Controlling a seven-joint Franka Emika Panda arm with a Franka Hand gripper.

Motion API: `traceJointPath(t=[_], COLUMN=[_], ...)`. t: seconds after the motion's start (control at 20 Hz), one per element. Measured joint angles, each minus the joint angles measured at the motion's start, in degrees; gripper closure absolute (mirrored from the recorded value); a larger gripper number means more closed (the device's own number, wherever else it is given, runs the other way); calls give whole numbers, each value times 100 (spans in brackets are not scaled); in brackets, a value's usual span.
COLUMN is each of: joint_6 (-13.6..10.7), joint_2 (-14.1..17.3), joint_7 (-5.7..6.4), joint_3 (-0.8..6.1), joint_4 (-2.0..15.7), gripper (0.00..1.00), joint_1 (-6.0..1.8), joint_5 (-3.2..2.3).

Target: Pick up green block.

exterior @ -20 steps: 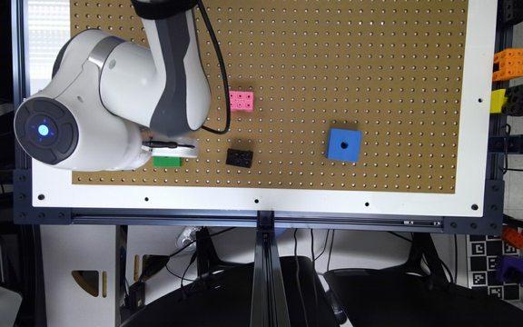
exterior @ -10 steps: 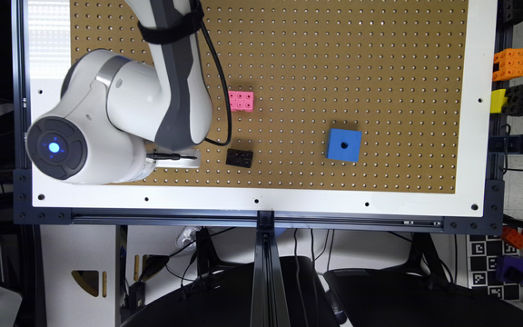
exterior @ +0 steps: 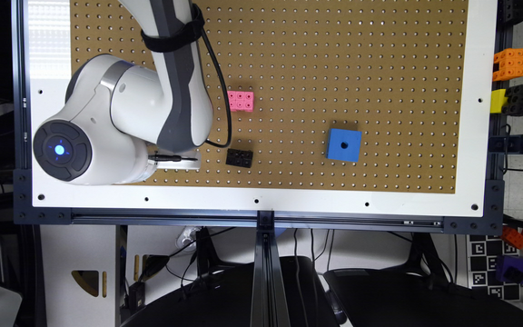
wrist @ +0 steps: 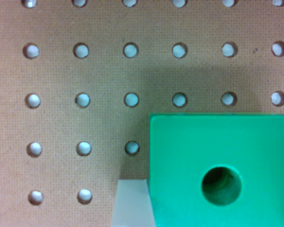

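Note:
The green block [wrist: 217, 165] is a bright green cube with a round dark hole in its top face. It lies close under the wrist camera on the brown pegboard [wrist: 85, 75]. A pale grey part of the gripper lies against one side of the block. In the exterior view my gripper [exterior: 175, 161] shows as a white part under the bulky wrist, low over the pegboard [exterior: 379, 68] near its front edge on the exterior view's left.
A black studded brick [exterior: 239, 157] lies just to the exterior view's right of the gripper, with a pink studded brick [exterior: 240, 101] behind it. A blue cube [exterior: 343, 145] with a hole sits farther right. Orange, yellow and black bricks [exterior: 511, 81] stand off the board's right edge.
The arm has shifted a little to the exterior view's right and lowered. The green block, which showed under the gripper a second ago, is now covered by the wrist in the exterior view.

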Motion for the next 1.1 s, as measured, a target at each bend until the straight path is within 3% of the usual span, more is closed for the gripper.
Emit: traceJointPath(t=[0.4,0.8,1.1], joint_6=[-86,-482,-1009], joint_2=[-61,-412,-929], joint_7=[0,0,0], joint_3=[-1,-1,0], joint_4=[0,0,1], gripper=[100,100,100], joint_1=[-1,-2,-2], joint_5=[0,0,0])
